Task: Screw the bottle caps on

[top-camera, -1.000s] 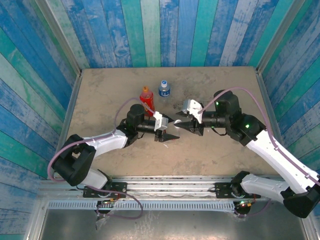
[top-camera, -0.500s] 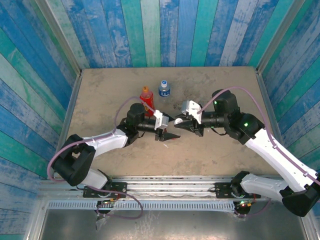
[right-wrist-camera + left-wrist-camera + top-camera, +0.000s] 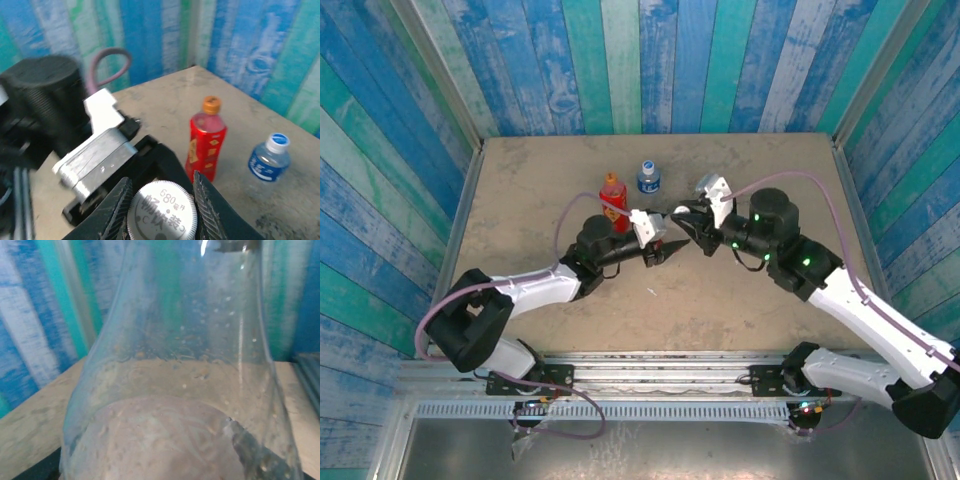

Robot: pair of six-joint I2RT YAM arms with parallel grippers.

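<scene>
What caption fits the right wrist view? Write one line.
Right tool pinches a white cap; a red bottle and a blue-label bottle stand behind.

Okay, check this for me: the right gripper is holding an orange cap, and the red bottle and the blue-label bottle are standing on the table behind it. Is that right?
Not quite. The cap between the fingers of the right gripper is white, not orange, as the right wrist view shows. The rest holds: the red bottle and the blue-label bottle stand on the table behind it.
</scene>
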